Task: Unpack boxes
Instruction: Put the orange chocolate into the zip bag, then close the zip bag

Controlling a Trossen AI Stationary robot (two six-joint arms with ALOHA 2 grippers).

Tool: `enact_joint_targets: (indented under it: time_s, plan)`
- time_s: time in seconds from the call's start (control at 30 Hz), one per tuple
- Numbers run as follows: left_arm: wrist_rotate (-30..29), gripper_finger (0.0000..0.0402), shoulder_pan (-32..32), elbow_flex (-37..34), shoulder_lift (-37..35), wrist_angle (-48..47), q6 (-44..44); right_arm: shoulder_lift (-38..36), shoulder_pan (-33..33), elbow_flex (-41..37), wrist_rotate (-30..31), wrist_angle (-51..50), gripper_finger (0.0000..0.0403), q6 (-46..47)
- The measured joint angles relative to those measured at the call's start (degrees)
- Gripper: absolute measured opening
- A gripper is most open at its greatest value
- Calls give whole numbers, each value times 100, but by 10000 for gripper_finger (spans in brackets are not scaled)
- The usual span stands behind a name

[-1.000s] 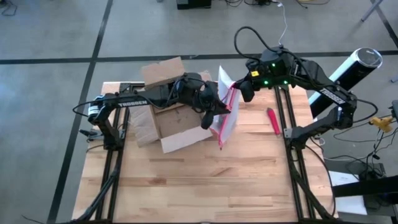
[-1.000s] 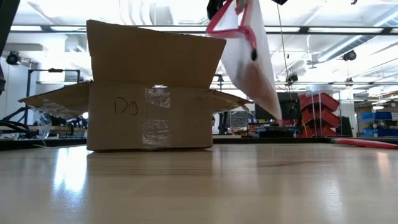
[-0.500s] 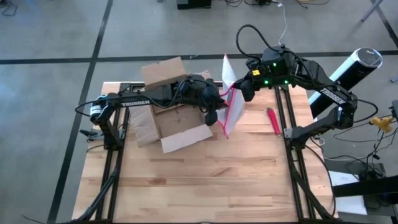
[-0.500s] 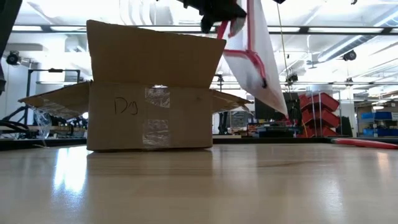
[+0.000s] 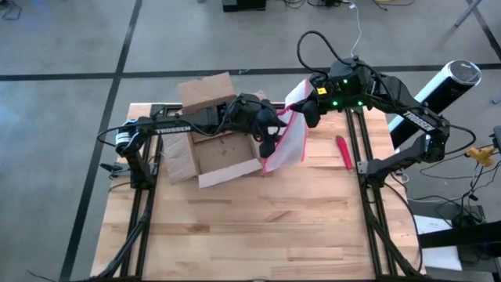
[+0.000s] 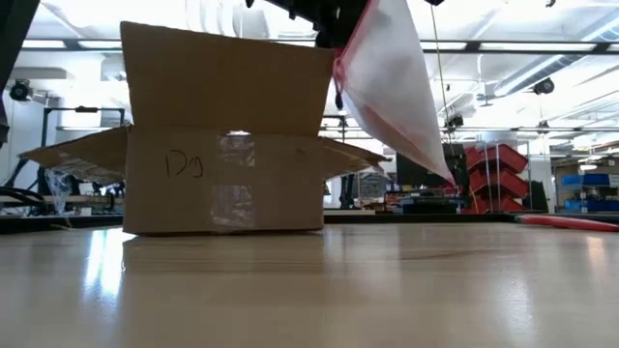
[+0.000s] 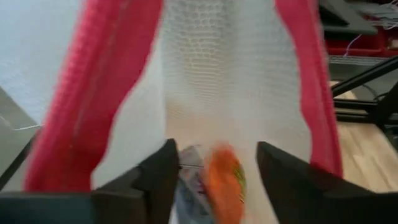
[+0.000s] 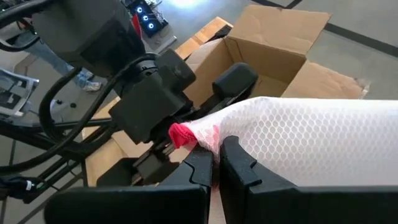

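Above the middle of the high view, slightly left of centre, the brown corrugated cardboard box (image 5: 211, 137) sits on the pale wooden surface (image 5: 258, 227) with its flaps folded outward and its top open. Seen from the low view, the box fills the left half of the frame, with clear tape down its front seam and a handwritten mark beside it.

Just right of the box in the high view, a white honeycomb-textured pouch with pink edges (image 5: 286, 141) hangs off the surface between the two arms. Reaching across the box from the left of the frame, the left gripper (image 5: 268, 141) meets the pouch near its lower pink edge. The left wrist view shows its two dark fingers (image 7: 155, 177) spread apart on either side of the white mesh, through which something orange shows; the fingers do not appear to pinch it.

Coming in from the upper right of the high view, the right gripper (image 5: 307, 110) has its fingers (image 8: 239, 165) closed tightly on the pouch's upper corner, where the pink edge bunches.

Right of the pouch in the high view, a slim red object (image 5: 343, 151) lies on the surface near the frame rail.
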Motion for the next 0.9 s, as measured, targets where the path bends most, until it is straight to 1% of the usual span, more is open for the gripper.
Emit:
enact_joint_targets:
  time_s: [0.1,0.17,0.23,0.3,0.4,0.47,0.6,0.73,0.9]
  plan:
    - [151,258,0,37,-2,2,-134,-4,-3,0,39,-9,0,-10]
    - [222,289,0,86,-7,-40,-263,-13,-42,2,53,-11,0,-62]
    - [227,311,-4,145,-24,-69,-312,-23,-69,1,69,-11,0,-73]
    - [229,323,-7,205,-74,-168,-296,-34,-115,2,70,-6,0,-85]
    - [232,325,-10,225,-199,-273,-160,-42,-179,2,69,-8,0,-108]
    - [255,321,-11,225,-270,-440,100,-62,-233,2,68,-40,0,-172]
    - [279,315,-11,227,-425,-1136,563,-190,-419,19,69,-106,0,-248]
    - [286,315,4,227,-480,-1677,604,-300,-571,154,74,-87,0,-245]
    - [304,315,4,227,-476,-1858,567,-310,-636,355,211,-68,0,-302]
